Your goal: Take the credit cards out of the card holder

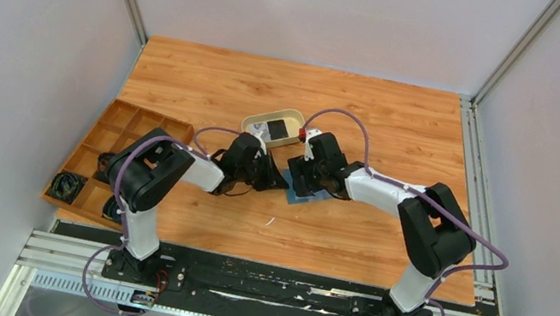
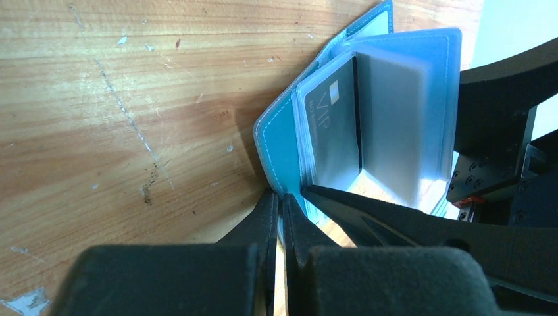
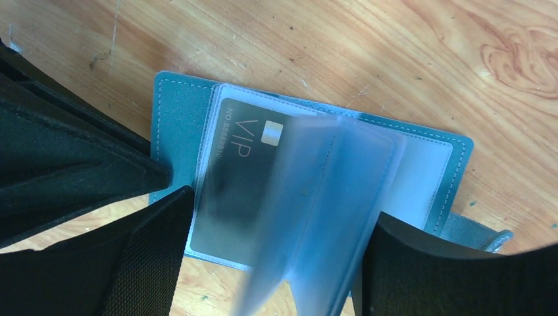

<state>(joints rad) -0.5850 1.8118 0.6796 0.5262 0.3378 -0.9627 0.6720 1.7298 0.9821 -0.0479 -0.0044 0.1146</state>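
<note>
The teal card holder (image 3: pixel 176 115) lies open on the wooden table, also seen in the top view (image 1: pixel 307 198). A grey card marked VIP (image 3: pixel 240 178) sits in a clear sleeve on its left half and also shows in the left wrist view (image 2: pixel 332 131). Further clear sleeves (image 3: pixel 329 197) stand up from the spine. My left gripper (image 2: pixel 281 197) is shut on the edge of the holder's teal cover (image 2: pixel 279 141). My right gripper (image 3: pixel 283 207) is open, its fingers (image 3: pixel 151 263) on either side of the raised sleeves. Both grippers meet at the holder in the top view, left (image 1: pixel 277 179) and right (image 1: pixel 303 181).
A beige oval tray (image 1: pixel 248 124) with a small dark and white item in it stands just behind the grippers. A wooden compartment box (image 1: pixel 109 147) lies at the table's left edge, with black items (image 1: pixel 68 186) in its near cells. Grey walls enclose the table.
</note>
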